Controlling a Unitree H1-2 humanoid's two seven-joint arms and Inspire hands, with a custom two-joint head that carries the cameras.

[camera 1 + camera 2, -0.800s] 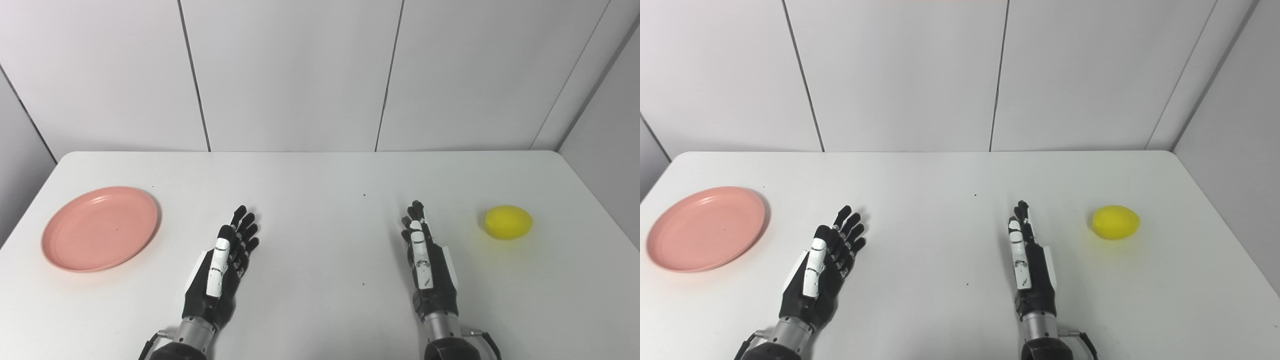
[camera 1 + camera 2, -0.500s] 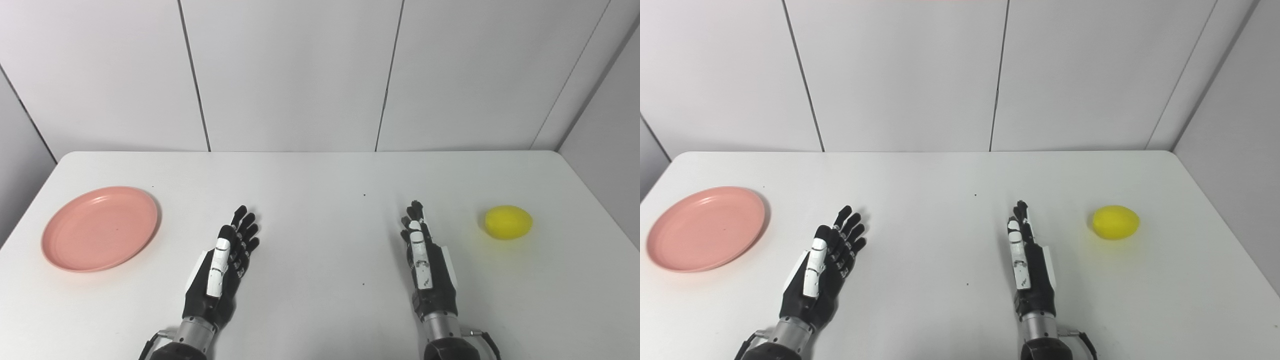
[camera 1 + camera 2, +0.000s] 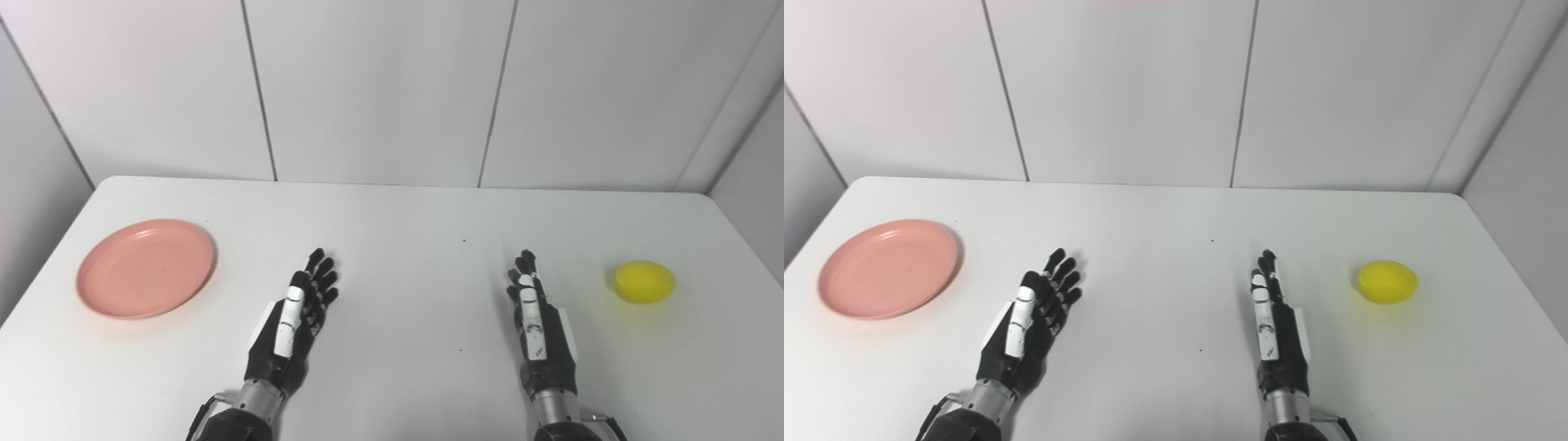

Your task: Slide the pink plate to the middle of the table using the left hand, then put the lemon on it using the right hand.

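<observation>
Fingers of left hand [image 3: 293, 321] and right hand [image 3: 539, 321] extended, holding nothing; both views alike, pink plate [image 3: 146, 268] and lemon [image 3: 644, 282] apart.

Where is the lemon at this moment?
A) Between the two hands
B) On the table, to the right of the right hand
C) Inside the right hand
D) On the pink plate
B: the lemon lies alone on the white table, apart from the open right hand, and far from the pink plate.

Pink plate [image 3: 146, 268], yellow lemon [image 3: 644, 282], white table [image 3: 398, 220].
</observation>
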